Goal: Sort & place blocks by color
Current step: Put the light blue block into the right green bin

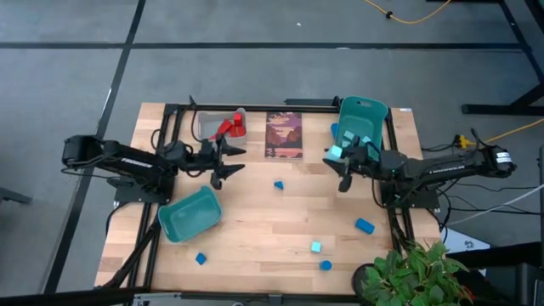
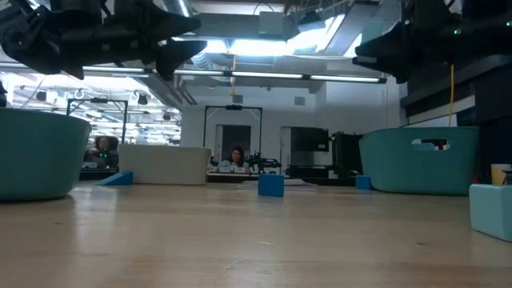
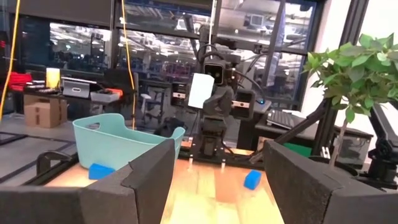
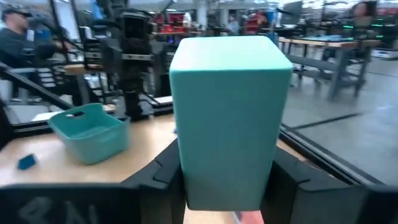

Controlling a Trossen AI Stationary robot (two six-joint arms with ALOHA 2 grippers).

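My right gripper [image 1: 334, 161] hangs above the table's far right, just in front of a teal bin [image 1: 363, 121], and is shut on a light cyan block [image 4: 230, 118]. My left gripper [image 3: 214, 186] stands open and holds nothing, above the table's far left near the grey bin [image 1: 208, 126] that holds red blocks [image 1: 231, 127]. Loose blocks lie flat on the wood. A dark blue one [image 1: 278, 184] is in the middle. Another blue one [image 1: 365, 225] and a cyan one [image 1: 316, 246] are at the near right. My right gripper pinches the cyan block between its two fingers by two opposite sides, near one end [image 4: 193, 177]. The fingers lie level and point toward the table's left. The rest of the block sticks out past the fingertips, lifted clear of the table.
A second teal bin [image 1: 189, 212] lies tilted at the near left. A dark picture card [image 1: 284, 134] lies at the far middle. More blue blocks sit near the front edge [image 1: 201, 258], [image 1: 325, 265]. A potted plant [image 1: 408, 272] stands at the near right corner.
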